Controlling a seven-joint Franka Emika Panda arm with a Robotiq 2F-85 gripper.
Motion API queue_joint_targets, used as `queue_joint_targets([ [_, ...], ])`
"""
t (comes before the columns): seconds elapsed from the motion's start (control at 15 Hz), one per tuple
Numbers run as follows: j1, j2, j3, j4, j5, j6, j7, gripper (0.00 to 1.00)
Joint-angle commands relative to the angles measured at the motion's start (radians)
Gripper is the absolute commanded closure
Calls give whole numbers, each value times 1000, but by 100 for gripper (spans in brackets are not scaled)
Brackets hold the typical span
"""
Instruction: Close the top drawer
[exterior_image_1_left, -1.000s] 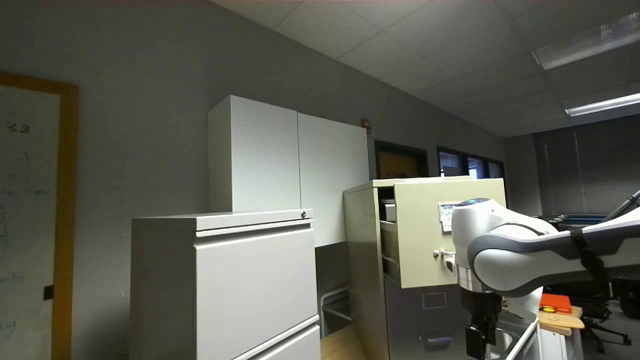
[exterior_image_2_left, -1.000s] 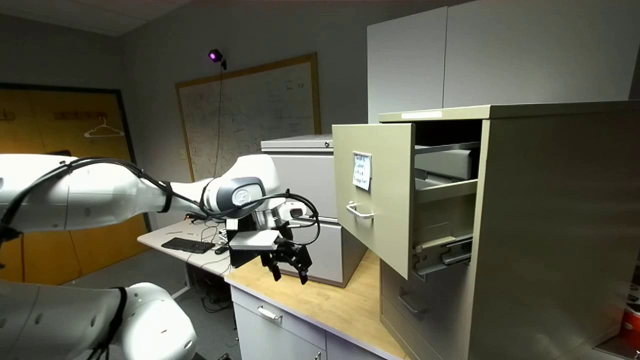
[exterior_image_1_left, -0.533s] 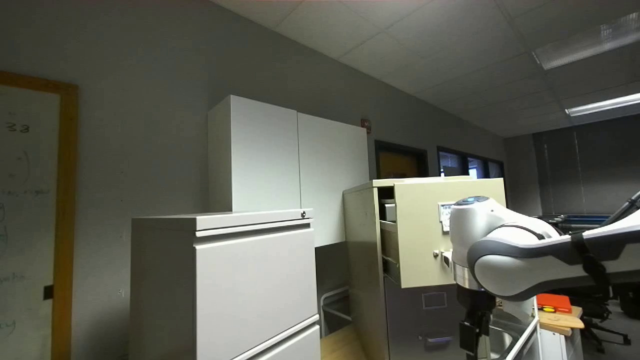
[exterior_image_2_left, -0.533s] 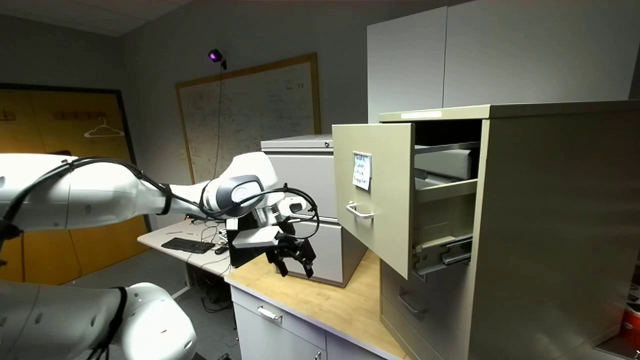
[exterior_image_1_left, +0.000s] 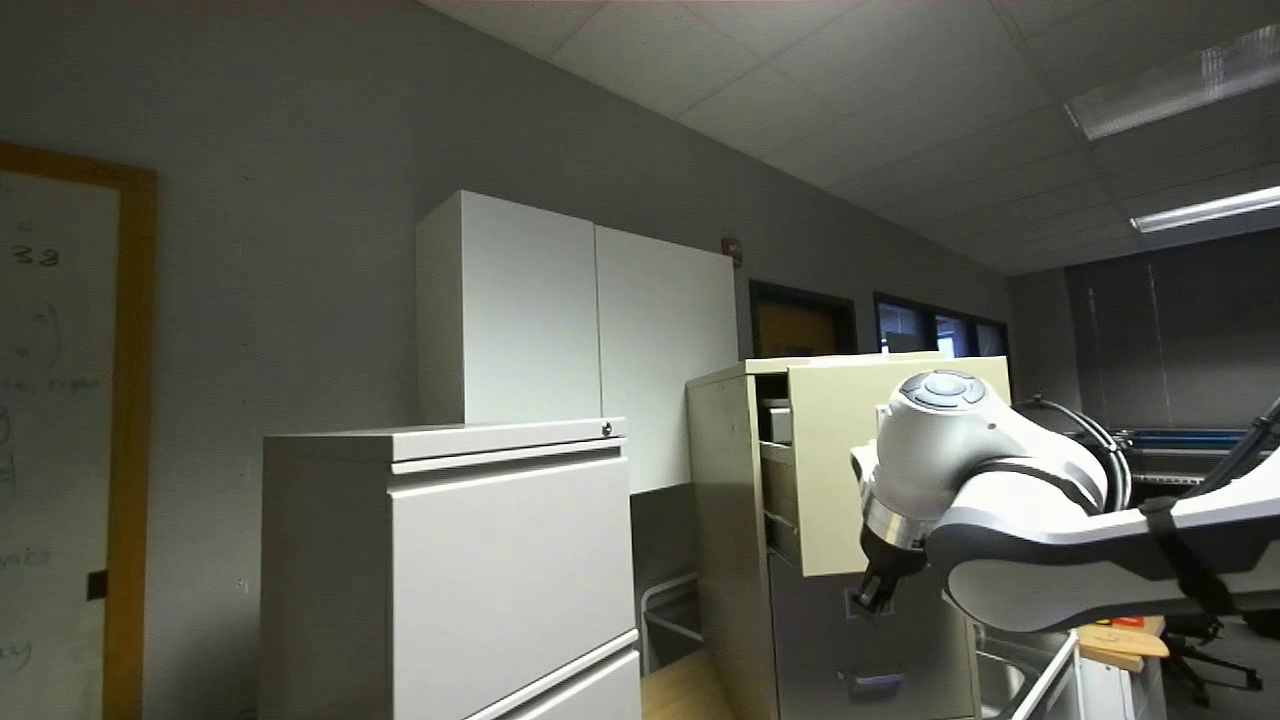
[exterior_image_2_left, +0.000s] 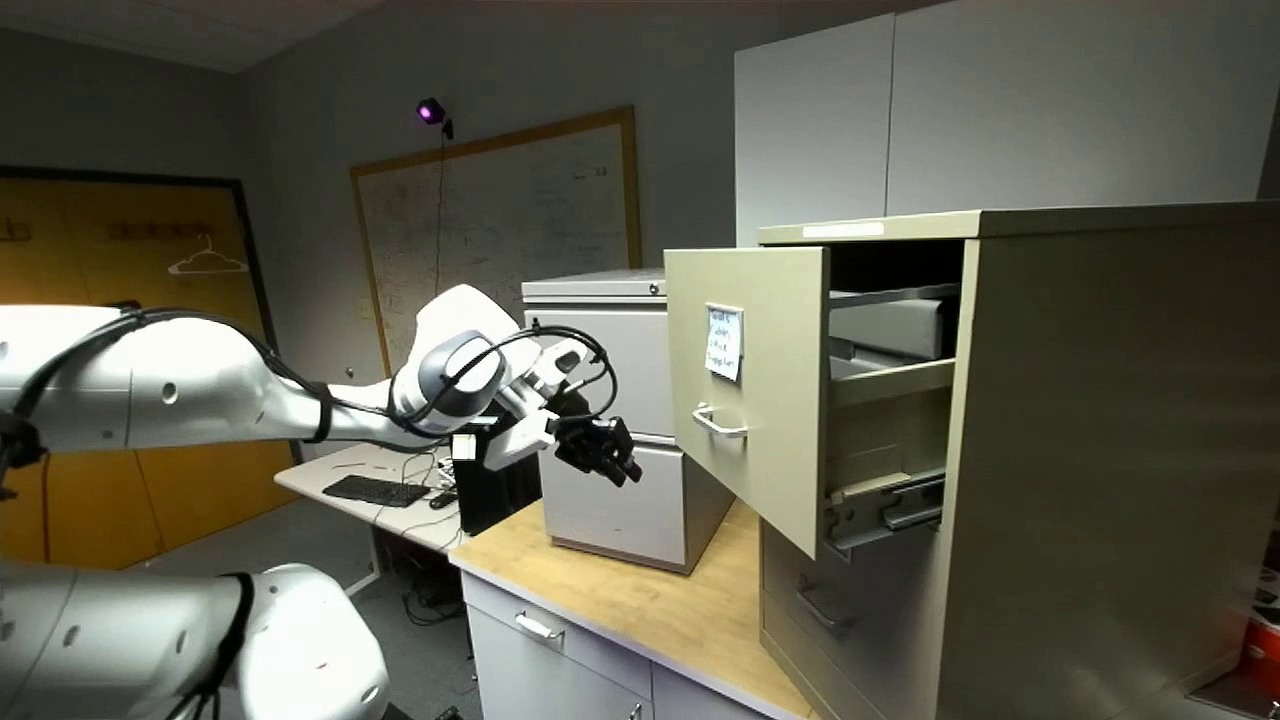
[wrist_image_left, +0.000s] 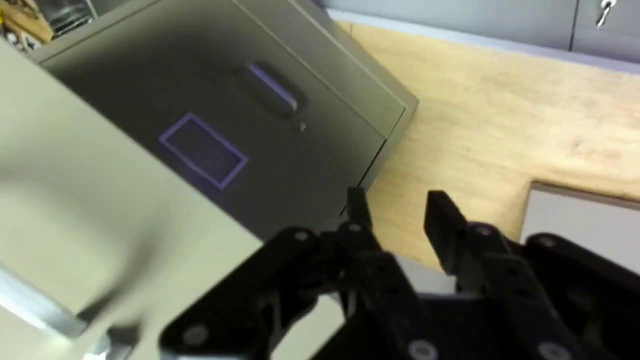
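Note:
The top drawer (exterior_image_2_left: 770, 300) is pulled well out of the narrow beige filing cabinet (exterior_image_2_left: 1100, 420); its flat front carries a paper label and a silver handle. In an exterior view my arm hides part of the drawer front (exterior_image_1_left: 835, 450). Along the left of the wrist view runs the same drawer front (wrist_image_left: 150, 200), blurred, close by. My gripper (wrist_image_left: 395, 195) is open partway, its two fingers apart with nothing between them. It points down and forward, in front of the drawer and apart from it, lower than the handle (exterior_image_2_left: 718, 422).
Beneath the open drawer is a darker lower drawer (wrist_image_left: 310, 160) with its own handle. A light-grey cabinet (exterior_image_2_left: 600, 370) stands on the wooden counter (exterior_image_2_left: 620, 595), beside the filing cabinet. White wall cabinets (exterior_image_2_left: 1050, 110) hang behind. A desk with a keyboard (exterior_image_2_left: 376, 490) lies farther back.
My gripper has risen and tilted forward, toward the cabinet side, and its fingers have drawn closer together. The top drawer has not moved.

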Motion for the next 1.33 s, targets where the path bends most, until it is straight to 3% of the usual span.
queue_joint_targets([
  [0.0, -73, -30, 83, 7, -95, 126, 65, 94],
  [0.07, -98, -37, 97, 10, -127, 166, 83, 99],
  [0.33, -236, -72, 132, 14, -258, 342, 181, 100],
  [0.6, -423, -78, 169, 29, -353, 547, 304, 100],
  [0.8, -526, -33, 212, 47, -296, 638, 321, 100],
  [1.07, -610, 69, 281, 91, -144, 673, 294, 100],
  [1.27, -596, 185, 302, 153, -3, 621, 246, 100],
])
